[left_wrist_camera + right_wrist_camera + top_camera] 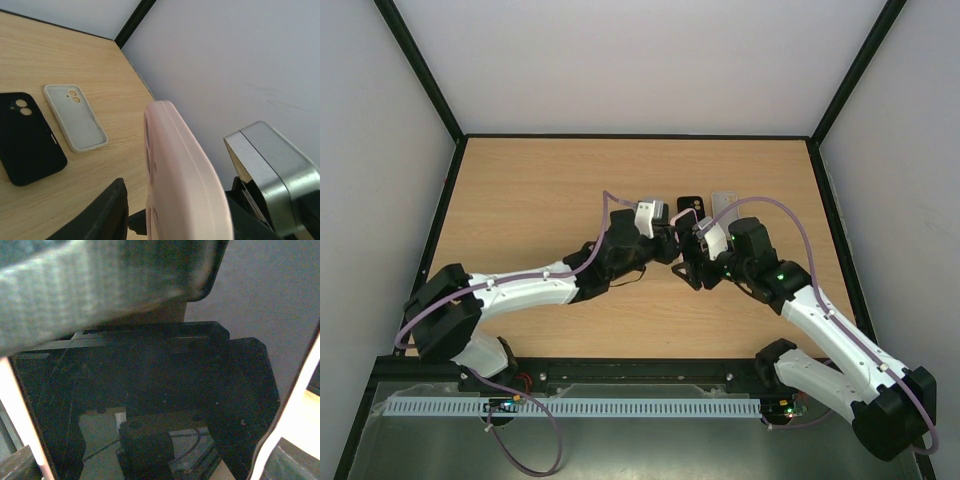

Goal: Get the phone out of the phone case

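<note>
A pink phone case [685, 218] is held upright above the table's middle, between both grippers. In the left wrist view the pink case [185, 175] stands edge-on and slightly bowed between my left gripper's [175, 227] jaws, with a narrow gap to the left finger [102, 212]. In the right wrist view the phone's black screen [150, 380] fills the frame, with the case's pale rims [300, 395] on either side and the right gripper's fingers [295, 460] outside them. My left gripper [667, 240] and right gripper [694, 246] nearly touch.
An empty black case [691, 203] and an empty grey case [722, 203] lie flat just behind the grippers; both also show in the left wrist view, the black case [27, 137] and the grey case [75, 117]. A blurred grey part [100, 285] crosses the top of the right wrist view.
</note>
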Available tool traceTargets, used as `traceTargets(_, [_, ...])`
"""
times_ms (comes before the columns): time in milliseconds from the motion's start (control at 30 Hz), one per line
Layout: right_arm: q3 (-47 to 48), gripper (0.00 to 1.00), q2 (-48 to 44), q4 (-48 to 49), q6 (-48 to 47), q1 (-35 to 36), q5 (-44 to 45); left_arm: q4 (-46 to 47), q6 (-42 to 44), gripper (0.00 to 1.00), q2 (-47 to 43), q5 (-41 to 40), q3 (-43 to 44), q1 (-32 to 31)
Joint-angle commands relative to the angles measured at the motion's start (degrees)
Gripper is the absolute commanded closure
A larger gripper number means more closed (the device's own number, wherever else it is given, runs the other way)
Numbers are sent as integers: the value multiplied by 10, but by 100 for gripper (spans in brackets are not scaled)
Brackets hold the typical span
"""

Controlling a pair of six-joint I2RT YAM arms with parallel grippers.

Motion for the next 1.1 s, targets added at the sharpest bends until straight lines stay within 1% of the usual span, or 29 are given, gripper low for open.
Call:
traceTargets(0, [22,69,-19,26,-20,2,31,-22,6,67,27,24,37,-3])
traceTargets(33, [22,70,-19,27,-22,2,39,-22,7,70,31,29,40,-3])
traceTargets(67, [23,70,-19,27,-22,2,46,-19,7,76,33,30,41,-3])
traceTargets(100, [23,70,-20,28,-22,2,51,-16,6,80,33,31,39,-3])
traceTargets(233, [22,69,-21,29,-24,2,53,-8,8,89,23,44,27,-2])
traceTargets(267, [21,68,-22,30,-26,2,53,-7,10,90,20,50,24,-2])
traceTargets(300, [20,65,-22,29,-31,2,50,-6,13,91,15,55,20,-2])
traceTargets(333, [20,57,-24,27,-37,1,38,-6,15,93,11,60,15,0])
traceTargets(367, [20,45,-24,24,-44,2,25,-7,16,94,2,67,10,2])
traceTargets(400, [20,29,-26,19,-52,1,7,-6,18,94,-8,73,3,6])
traceTargets(433, [21,5,-29,11,-66,2,-23,-5,20,95,-17,82,-5,11])
traceTargets(467, [24,2,-32,-2,-84,2,-54,-6,22,95,-30,91,-12,18])
traceTargets(533, [36,2,-36,-38,-122,2,-96,-4,29,96,-54,129,-29,39])
traceTargets(700, [70,2,-47,-96,-162,2,-109,5,86,97,-120,273,-74,93])
traceTargets(767, [79,3,-54,-121,-189,2,-130,20,105,97,-146,325,-92,104])
traceTargets(867, [84,1,-63,-148,-221,2,-177,59,119,97,-185,381,-119,113])
traceTargets(967, [82,1,-58,-161,-229,2,-226,104,111,97,-204,433,-137,120])
traceTargets(1067, [91,8,-41,-218,-280,2,-284,168,65,97,-208,446,-148,120])
